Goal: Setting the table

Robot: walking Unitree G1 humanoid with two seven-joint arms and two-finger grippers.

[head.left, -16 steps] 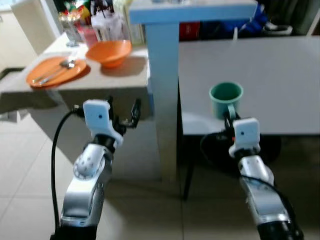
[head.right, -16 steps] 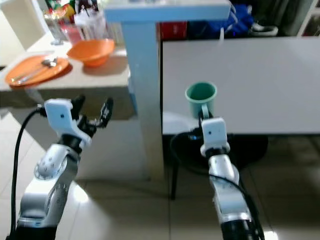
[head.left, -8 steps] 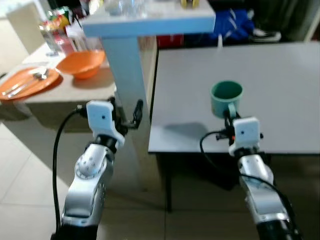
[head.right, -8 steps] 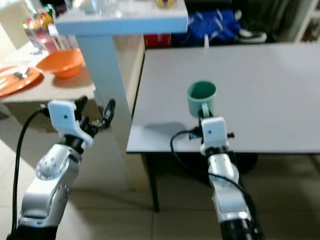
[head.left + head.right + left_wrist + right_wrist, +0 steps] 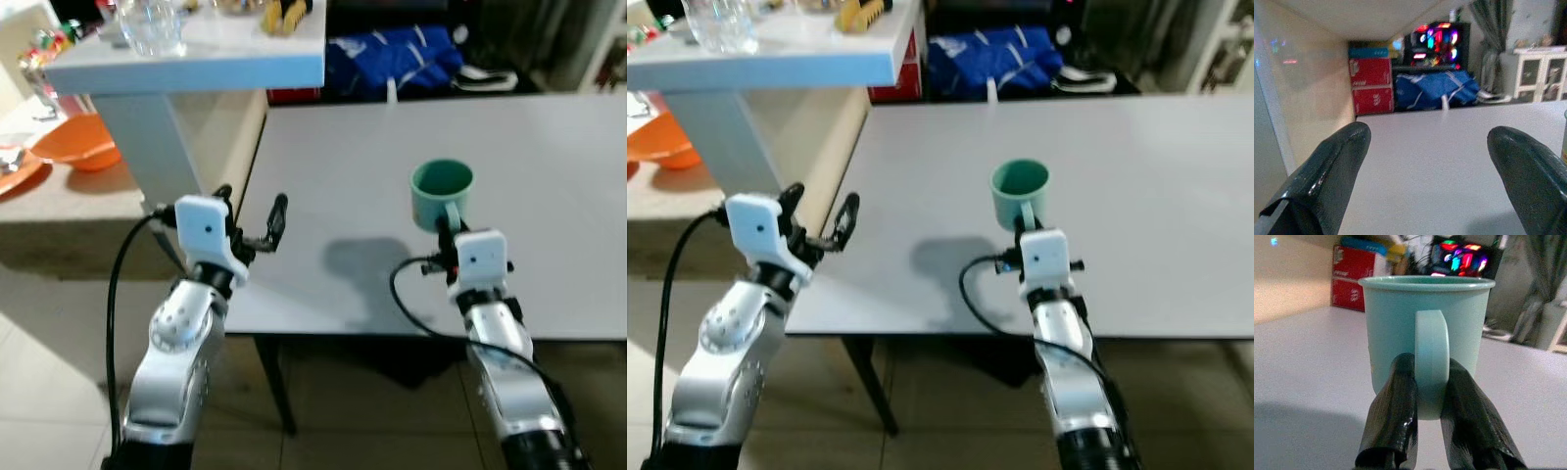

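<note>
Mug [image 5: 442, 192], teal and upright, is held by us above the grey tabletop [image 5: 558, 166]; our right gripper [image 5: 1431, 428] clamps its fingers [image 5: 1392, 416] on either side of the handle [image 5: 1431, 362]. Our left gripper [image 5: 251, 215] hovers at the tabletop's near-left edge, fingers [image 5: 1327, 174] spread wide, holding nothing.

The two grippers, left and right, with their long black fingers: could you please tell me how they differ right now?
The left gripper is open and holds nothing; the right gripper is shut on the handle of the teal plastic mug. The left one is near the grey table's edge, the right further in. Both are silver-armed.
</note>
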